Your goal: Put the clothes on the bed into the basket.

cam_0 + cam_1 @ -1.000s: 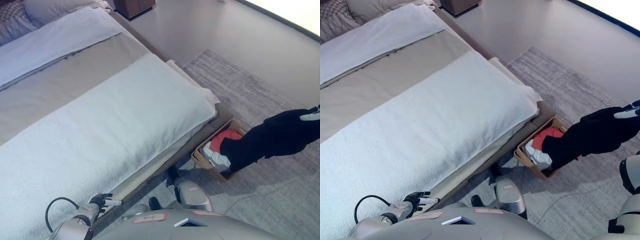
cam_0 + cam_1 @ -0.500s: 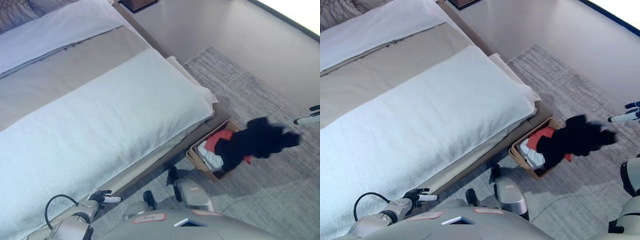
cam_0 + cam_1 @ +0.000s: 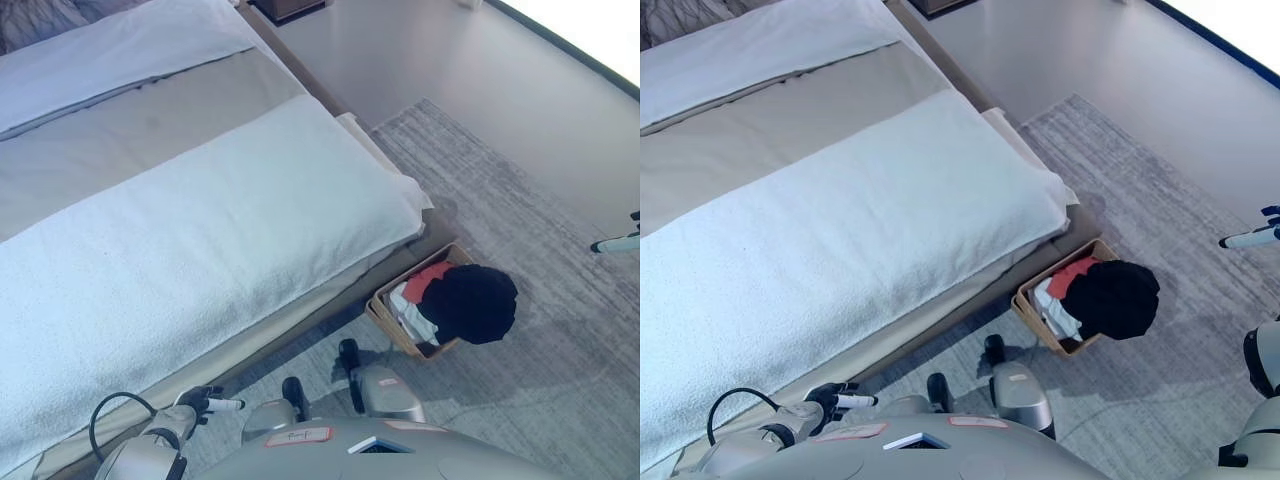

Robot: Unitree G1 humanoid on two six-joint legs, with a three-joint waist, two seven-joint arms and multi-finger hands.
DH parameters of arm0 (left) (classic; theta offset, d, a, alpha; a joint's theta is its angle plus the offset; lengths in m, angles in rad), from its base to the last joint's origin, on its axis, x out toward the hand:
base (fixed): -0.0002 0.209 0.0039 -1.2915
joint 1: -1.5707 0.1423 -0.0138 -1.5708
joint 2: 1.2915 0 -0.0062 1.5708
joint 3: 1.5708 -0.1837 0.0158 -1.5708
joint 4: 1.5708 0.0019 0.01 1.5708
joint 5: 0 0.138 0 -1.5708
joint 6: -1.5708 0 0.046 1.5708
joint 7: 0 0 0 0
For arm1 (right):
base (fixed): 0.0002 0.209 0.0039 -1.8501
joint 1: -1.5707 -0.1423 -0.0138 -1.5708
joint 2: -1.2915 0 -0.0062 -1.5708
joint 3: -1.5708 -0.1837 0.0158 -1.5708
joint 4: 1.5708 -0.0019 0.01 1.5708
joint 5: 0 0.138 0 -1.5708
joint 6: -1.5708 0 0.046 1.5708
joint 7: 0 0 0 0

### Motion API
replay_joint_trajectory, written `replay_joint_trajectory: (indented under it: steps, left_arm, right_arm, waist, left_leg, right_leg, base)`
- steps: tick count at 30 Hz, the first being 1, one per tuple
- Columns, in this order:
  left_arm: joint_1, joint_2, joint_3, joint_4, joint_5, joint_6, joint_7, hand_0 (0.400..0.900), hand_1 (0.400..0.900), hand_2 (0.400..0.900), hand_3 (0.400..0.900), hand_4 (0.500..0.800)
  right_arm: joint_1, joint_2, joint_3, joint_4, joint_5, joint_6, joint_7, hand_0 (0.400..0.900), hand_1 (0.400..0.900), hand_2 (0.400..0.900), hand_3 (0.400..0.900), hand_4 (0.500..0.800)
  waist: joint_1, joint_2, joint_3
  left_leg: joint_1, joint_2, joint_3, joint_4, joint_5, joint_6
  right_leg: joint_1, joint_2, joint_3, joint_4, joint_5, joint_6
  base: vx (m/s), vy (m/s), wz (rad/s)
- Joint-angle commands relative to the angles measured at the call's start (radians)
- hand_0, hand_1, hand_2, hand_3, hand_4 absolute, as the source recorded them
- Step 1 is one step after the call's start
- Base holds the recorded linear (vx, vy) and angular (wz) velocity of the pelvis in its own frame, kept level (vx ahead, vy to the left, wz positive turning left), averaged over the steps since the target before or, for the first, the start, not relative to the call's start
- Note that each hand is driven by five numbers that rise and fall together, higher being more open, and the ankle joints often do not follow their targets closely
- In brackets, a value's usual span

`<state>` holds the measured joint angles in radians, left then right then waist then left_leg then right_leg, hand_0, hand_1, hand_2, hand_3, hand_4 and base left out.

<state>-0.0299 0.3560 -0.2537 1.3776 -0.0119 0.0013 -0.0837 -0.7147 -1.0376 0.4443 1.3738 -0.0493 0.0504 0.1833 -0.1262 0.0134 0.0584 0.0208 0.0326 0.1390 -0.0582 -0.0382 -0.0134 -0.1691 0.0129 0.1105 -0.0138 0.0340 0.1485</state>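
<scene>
A black garment [image 3: 472, 304] lies bunched on the right end of the tan basket [image 3: 381, 312], spilling over its rim onto the rug. Red cloth [image 3: 432, 274] and white cloth [image 3: 409, 306] show inside the basket beside it. My right hand [image 3: 1252, 236] pokes in at the far right edge, well clear of the basket, with a straight white-tipped finger and nothing in it. My left hand [image 3: 206, 402] hangs low at the bottom left by the bed's side, fingers relaxed and empty. I see no loose clothes on the bed [image 3: 180, 150].
The bed carries a white towel-like cover [image 3: 200, 250], a beige sheet and a white duvet further up. The basket stands on a grey rug [image 3: 520, 200] close against the bed's foot corner. Smooth floor lies beyond the rug.
The black garment has left my right hand and dropped onto the basket. The right hand has stayed out at the right edge. The view has shifted slightly.
</scene>
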Motion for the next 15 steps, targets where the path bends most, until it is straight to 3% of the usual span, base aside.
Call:
replay_joint_trajectory:
  steps: [1,15]
  left_arm:
    - [0.003,0.077,-0.024,0.024,0.036,0.0,0.016,0.9,0.9,0.9,0.9,0.8]
    - [0.006,0.07,-0.028,0.02,0.032,-0.002,0.012,0.9,0.9,0.9,0.9,0.8]
  right_arm:
    - [-0.064,-0.053,0.001,-0.003,0.011,-0.028,-0.05,0.9,0.9,0.9,0.9,0.8]
    - [-0.043,-0.041,-0.013,-0.004,0.015,-0.029,-0.049,0.9,0.9,0.9,0.9,0.8]
  waist:
    - [0.026,-0.029,-0.012]
    - [0.039,-0.033,-0.002]
  left_leg:
    - [0.055,-0.075,0.02,0.032,-0.08,0.039]
    - [0.043,-0.071,-0.005,0.02,-0.064,0.032]
  right_leg:
    - [0.04,-0.07,0.065,0.007,0.062,0.004]
    - [0.04,-0.076,0.039,0.002,0.059,-0.005]
  base:
    - [-0.01,0.004,0.06]
    - [0.0,-0.005,0.06]
